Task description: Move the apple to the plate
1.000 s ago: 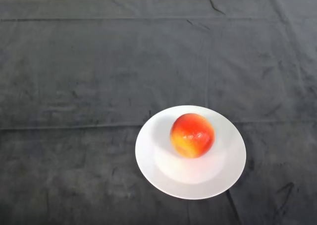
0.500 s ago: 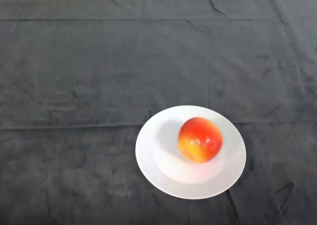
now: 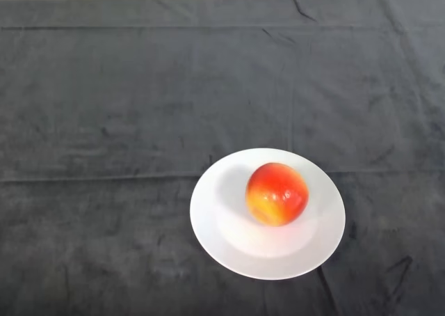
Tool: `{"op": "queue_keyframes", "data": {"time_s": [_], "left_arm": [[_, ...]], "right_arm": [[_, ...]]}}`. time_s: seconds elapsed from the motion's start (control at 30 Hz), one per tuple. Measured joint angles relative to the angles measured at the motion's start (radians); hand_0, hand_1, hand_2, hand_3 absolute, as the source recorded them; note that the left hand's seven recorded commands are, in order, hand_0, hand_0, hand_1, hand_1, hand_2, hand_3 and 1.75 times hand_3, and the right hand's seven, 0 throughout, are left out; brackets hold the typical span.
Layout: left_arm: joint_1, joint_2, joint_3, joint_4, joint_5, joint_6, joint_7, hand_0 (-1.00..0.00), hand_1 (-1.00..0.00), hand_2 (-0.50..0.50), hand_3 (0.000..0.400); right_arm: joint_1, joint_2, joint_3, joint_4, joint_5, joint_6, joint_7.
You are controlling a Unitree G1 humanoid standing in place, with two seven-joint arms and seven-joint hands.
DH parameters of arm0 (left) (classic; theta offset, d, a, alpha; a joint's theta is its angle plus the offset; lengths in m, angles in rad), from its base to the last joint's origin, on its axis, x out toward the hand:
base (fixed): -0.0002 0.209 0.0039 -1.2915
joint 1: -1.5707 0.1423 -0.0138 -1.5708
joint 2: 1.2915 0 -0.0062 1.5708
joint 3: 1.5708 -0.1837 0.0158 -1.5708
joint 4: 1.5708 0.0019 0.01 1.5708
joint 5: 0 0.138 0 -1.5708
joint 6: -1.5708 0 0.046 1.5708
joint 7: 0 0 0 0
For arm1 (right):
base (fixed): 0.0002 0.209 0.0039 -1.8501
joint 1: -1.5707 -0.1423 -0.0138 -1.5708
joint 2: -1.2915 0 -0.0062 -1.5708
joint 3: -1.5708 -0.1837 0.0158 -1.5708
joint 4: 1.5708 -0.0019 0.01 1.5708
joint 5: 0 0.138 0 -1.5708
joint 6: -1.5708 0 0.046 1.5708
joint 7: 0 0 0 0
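In the head view, a red and yellow apple (image 3: pixel 277 193) sits on a round white plate (image 3: pixel 215 232), a little toward the plate's far side and slightly right of its middle. The plate rests on the dark cloth (image 3: pixel 125 107) covering the table, in the near right part of the view; the cloth shows creases and fold lines.

No arm in the head view, no wrist, no hand, lower left of the frame where the left arm would enter shows no part of the robot, its pose and state cannot be told
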Motion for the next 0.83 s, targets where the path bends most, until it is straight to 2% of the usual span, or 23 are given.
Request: {"op": "queue_keyframes", "data": {"time_s": [0.83], "left_arm": [[-0.015, 0.000, 0.042, 0.000, 0.022, 0.000, -0.002, 0.00, 0.00, 0.00, 0.000]], "right_arm": [[0.000, 0.000, 0.0000, 0.000, 0.0000, 0.000, 0.0000]]}}
